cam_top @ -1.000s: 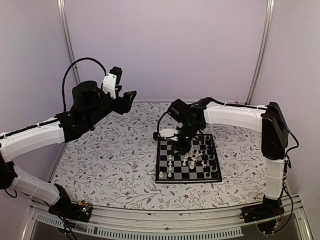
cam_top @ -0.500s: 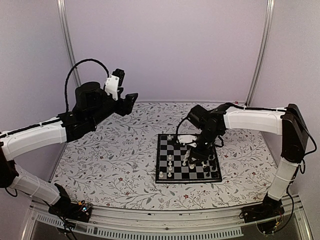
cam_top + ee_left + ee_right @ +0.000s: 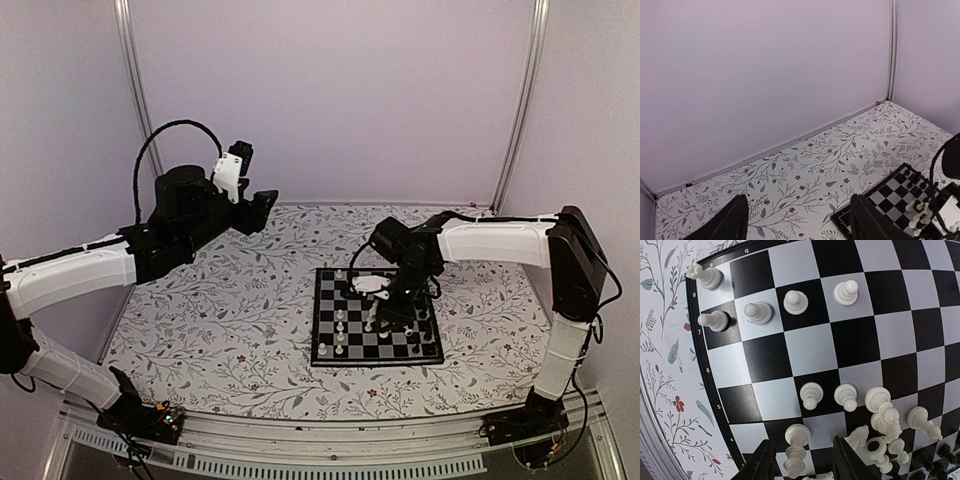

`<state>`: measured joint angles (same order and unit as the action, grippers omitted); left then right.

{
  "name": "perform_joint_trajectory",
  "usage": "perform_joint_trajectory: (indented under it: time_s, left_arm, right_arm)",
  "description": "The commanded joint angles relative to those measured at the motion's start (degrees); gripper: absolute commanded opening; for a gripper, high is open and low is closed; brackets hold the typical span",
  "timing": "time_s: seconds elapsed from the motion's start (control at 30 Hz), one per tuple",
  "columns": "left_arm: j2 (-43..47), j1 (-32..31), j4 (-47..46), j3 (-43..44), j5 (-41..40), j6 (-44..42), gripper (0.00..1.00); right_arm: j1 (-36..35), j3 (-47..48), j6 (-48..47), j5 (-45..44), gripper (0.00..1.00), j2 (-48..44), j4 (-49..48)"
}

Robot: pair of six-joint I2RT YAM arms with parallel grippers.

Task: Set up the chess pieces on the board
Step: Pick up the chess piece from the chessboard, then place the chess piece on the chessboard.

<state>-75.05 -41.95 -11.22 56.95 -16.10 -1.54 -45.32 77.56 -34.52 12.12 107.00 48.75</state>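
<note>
I judge this early. A few white pieces stand along one edge of the board on the worktop, and the others crowd mid-board. The right tool hangs parted around one white piece. The left tool is open, empty and well away.

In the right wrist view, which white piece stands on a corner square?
The lone white piece at that view's top left, on the board's corner square; all the others stand further in.
</note>
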Motion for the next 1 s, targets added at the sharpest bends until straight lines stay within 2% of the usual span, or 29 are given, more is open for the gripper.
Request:
perform_joint_trajectory:
  time_s: [0.0,0.07,0.17,0.27,0.57,0.97]
  left_arm:
    - [-0.4,0.6,0.5,1.1,0.4,-0.3,0.71]
    - [-0.4,0.6,0.5,1.1,0.5,-0.2,0.71]
    - [-0.5,0.6,0.6,1.1,0.5,-0.1,0.71]
    - [-0.4,0.6,0.7,1.3,0.6,-0.1,0.71]
    - [-0.5,0.6,1.2,1.6,1.2,-0.1,0.71]
    - [0.1,0.6,1.4,1.8,1.6,0.1,0.71]
  right_arm:
    - [-0.1,-0.6,0.0,-1.2,0.42,0.5,-0.3]
    - [-0.1,-0.5,0.0,-1.0,0.38,0.5,-0.1]
    - [-0.1,0.1,-0.1,-0.5,0.23,0.5,0.8]
    - [-0.1,1.3,-0.3,0.7,0.13,0.3,2.0]
    - [-1.6,14.4,-0.6,4.2,0.10,0.9,9.5]
    - [-3.7,29.9,-0.4,1.4,0.09,10.4,8.5]
